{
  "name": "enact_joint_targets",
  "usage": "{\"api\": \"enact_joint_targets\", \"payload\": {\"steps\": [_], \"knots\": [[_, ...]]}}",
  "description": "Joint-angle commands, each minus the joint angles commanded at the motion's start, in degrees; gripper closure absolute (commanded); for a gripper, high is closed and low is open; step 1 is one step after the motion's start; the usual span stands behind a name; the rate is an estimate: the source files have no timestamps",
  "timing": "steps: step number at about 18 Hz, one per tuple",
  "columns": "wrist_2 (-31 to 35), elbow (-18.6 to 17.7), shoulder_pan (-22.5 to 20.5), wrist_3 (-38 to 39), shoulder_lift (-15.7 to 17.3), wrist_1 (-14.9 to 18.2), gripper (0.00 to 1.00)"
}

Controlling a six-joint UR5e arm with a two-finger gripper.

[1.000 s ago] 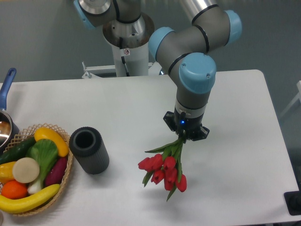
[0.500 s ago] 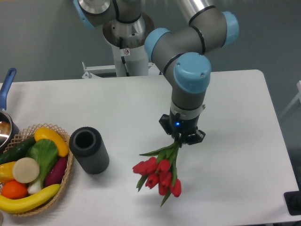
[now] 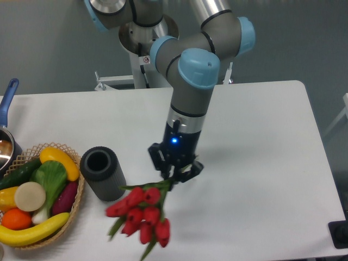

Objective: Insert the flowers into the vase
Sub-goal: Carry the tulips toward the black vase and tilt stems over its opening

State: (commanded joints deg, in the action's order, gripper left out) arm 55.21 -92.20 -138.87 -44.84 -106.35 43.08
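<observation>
The arm's gripper (image 3: 175, 173) hangs over the front middle of the white bench (image 3: 261, 163), its fingers clamped on the green stems of the flowers (image 3: 142, 216). The red buds hang below and toward the front edge, heads down and slightly blurred, so the count of buds is hard to settle; they appear to be lifted off the surface, though contact cannot be ruled out. The fingers themselves are visible below the dark gripper body, only partly masked by the stems. A small blue light glows on the wrist above them.

The vase (image 3: 103, 173) stands upright near the front left of the bench, its round mouth open and dark, the inside not visible. The flowers are just beside it on its right, their leftmost buds near its base; whether they touch it cannot be told.

At the front left corner a wicker basket (image 3: 76, 213) holds fruit and vegetables and is cut off by the frame edge. A pot with a blue handle (image 3: 7, 98) is also cropped at the left edge. A small label on the arm's base column is too small to read.
</observation>
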Motion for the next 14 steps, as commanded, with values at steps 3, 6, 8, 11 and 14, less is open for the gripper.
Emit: {"api": "enact_joint_targets", "payload": {"steps": [3,6,8,11,14], "knots": [[-5.02,1.5,1.23,4.05,0.35,-5.8,1.0],[-10.97,1.59,2.37,4.32,0.79,-9.42,1.0],[-16.25,1.94,2.64,4.32,0.79,-9.51,1.0],[-25.91,1.33,2.46,4.32,0.79,-9.51,1.0],[-34.8,-0.6,1.5,3.79,0.79,-9.51,0.99]]}}
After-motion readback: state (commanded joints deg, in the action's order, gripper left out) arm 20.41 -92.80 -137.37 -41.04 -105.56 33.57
